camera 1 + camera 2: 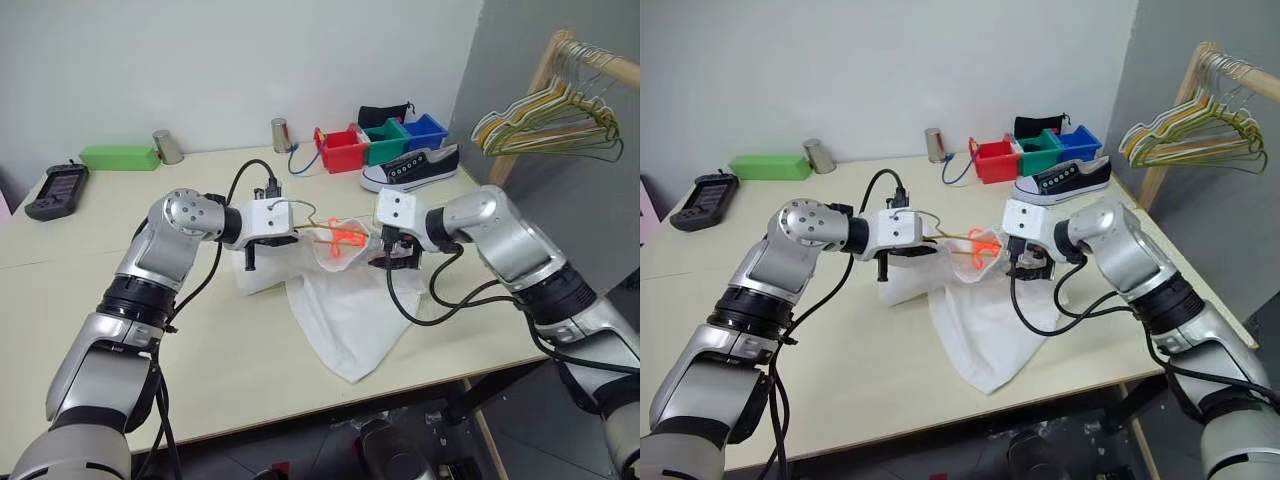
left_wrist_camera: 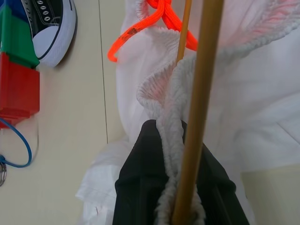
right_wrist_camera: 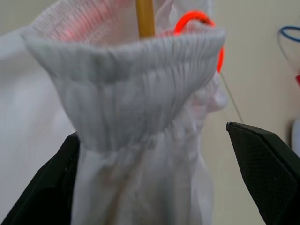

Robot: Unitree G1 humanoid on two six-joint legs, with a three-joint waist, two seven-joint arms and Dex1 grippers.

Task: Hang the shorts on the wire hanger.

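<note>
While the shorts [image 1: 335,300] are lying crumpled on the table [image 1: 80,300] with their gathered waistband [image 3: 126,70] lifted clear of it, we are working from both ends of that band. Our left gripper [image 2: 176,187] is clamped tight, pinching the waistband together with a straight length of the wire hanger [image 2: 199,93], whose thin tan wire is running away from the fingers toward the orange drawstring [image 1: 343,238]. Our right gripper [image 3: 168,168] is standing with its fingers [image 3: 267,164] wide apart; in the right wrist view the waistband is sitting between them, touching or just beside one finger and clear of the other, so nothing is being gripped there. The wire is showing inside the waistband opening, running roughly from one gripper toward the other. We are judging that the next move depends on the right fingers closing across the band rather than along it, since the right arm is the nearer one to the free end of the cloth.
</note>
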